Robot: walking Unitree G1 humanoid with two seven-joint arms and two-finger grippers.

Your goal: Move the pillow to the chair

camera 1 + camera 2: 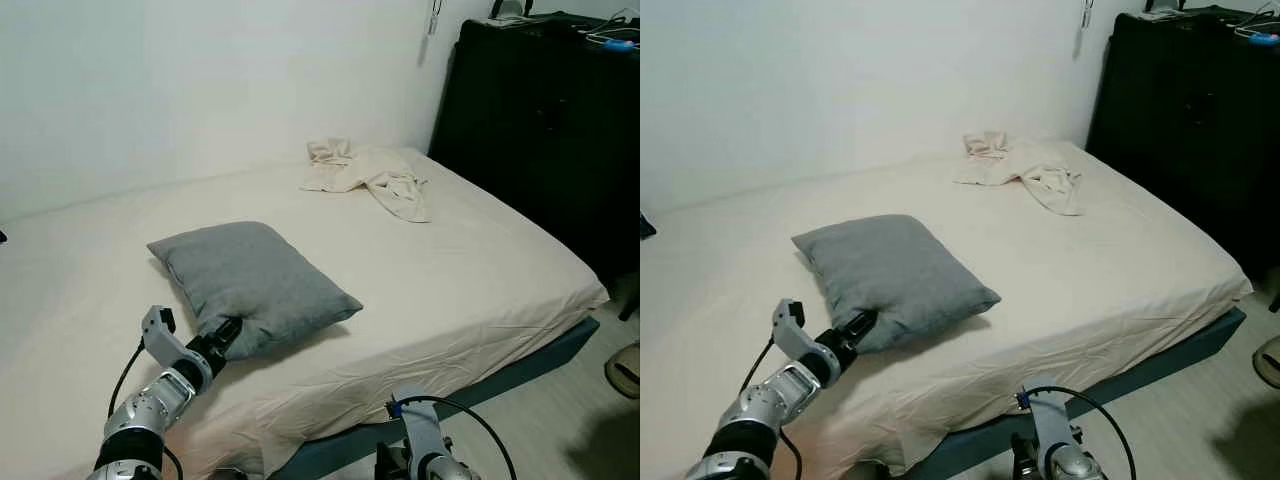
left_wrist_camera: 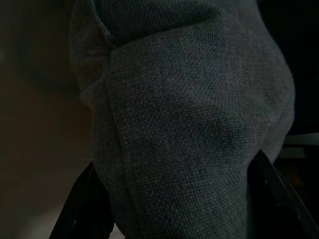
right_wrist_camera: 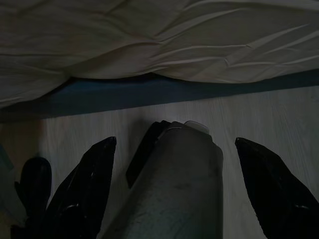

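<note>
Left tool grips our grey pillow.
Lower left of frame, on the bed; right tool hangs wide.

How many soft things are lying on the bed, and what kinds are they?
Grey pillow: 1, with the left gripper at its near corner
Crumpled cream cloth: 1, near the far end of the bed
Total: 2
</note>
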